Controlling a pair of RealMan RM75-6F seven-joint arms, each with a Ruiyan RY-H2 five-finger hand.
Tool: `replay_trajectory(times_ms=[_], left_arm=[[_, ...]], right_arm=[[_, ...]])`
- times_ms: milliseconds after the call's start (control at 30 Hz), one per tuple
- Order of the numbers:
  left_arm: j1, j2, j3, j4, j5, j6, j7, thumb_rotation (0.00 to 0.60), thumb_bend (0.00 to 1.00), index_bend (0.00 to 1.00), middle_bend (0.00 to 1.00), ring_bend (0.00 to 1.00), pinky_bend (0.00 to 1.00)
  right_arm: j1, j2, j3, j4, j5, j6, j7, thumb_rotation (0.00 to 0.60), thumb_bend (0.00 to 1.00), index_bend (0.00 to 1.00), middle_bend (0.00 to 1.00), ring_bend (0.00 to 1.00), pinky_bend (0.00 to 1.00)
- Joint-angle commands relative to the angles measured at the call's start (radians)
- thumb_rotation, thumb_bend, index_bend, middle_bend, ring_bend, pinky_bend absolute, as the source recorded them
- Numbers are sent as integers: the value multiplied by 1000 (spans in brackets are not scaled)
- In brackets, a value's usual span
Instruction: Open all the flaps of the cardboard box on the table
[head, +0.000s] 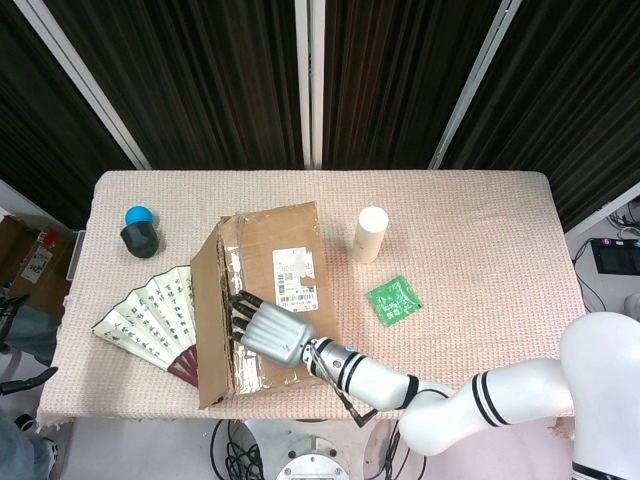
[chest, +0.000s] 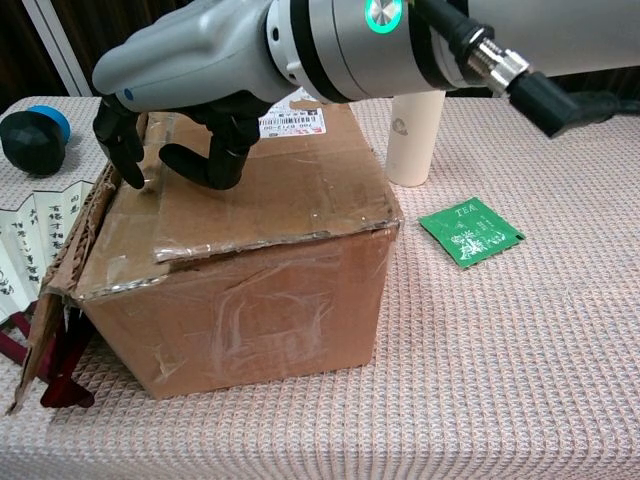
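Observation:
The cardboard box (head: 295, 235) lies in the middle of the table, label up, and fills the left half of the chest view (chest: 250, 290). Its top flap (chest: 270, 190) lies flat, with the front edge slightly lifted. A side flap (head: 207, 320) on the box's left hangs outward and down over the fan. My right hand (head: 265, 328) reaches across the box top near its front left. Its fingers (chest: 215, 165) bend down and touch the cardboard beside the taped seam; the hand (chest: 200, 70) holds nothing. My left hand is partly visible at the left edge of the head view.
A white cylindrical bottle (head: 371, 234) stands right of the box, also seen in the chest view (chest: 418, 115). A green tea packet (chest: 470, 232) lies flat in front of it. A paper fan (head: 150, 315) and a black-and-blue object (head: 139, 230) lie to the left.

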Motion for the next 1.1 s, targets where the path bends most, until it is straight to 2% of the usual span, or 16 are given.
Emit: replay_trajectory(times_ms=[33,267,467,667,900,1100], left_arm=[[4,1,-3,5,-1,3,-7,476,0,76,128,75,150],[11,6,-7,11,0,3,-22,472,0,77,129,75,150],[14,3,-9,13,7,0,-30,472,0,78,128,75,150],[14,6,-13,13,6,-7,-38,475,0,79,129,75,151],[7,12,-18,3,14,-14,-38,473,0,80,129,75,150],[3,13,-22,-4,14,-22,-35,472,0,82,129,75,150]], right_arm=[[8,-11,-11,10,-10,4,19,600,727,321,197,0,0],[22,-4,-32,8,-13,8,55,600,755,338,223,0,0],[31,26,-50,-1,-12,7,80,600,774,495,322,0,0],[26,65,-50,-27,-35,39,101,600,783,563,379,0,0],[5,132,-43,-75,-72,80,128,600,788,579,403,0,0],[-45,230,-41,-142,-137,114,170,600,794,574,387,0,0]])
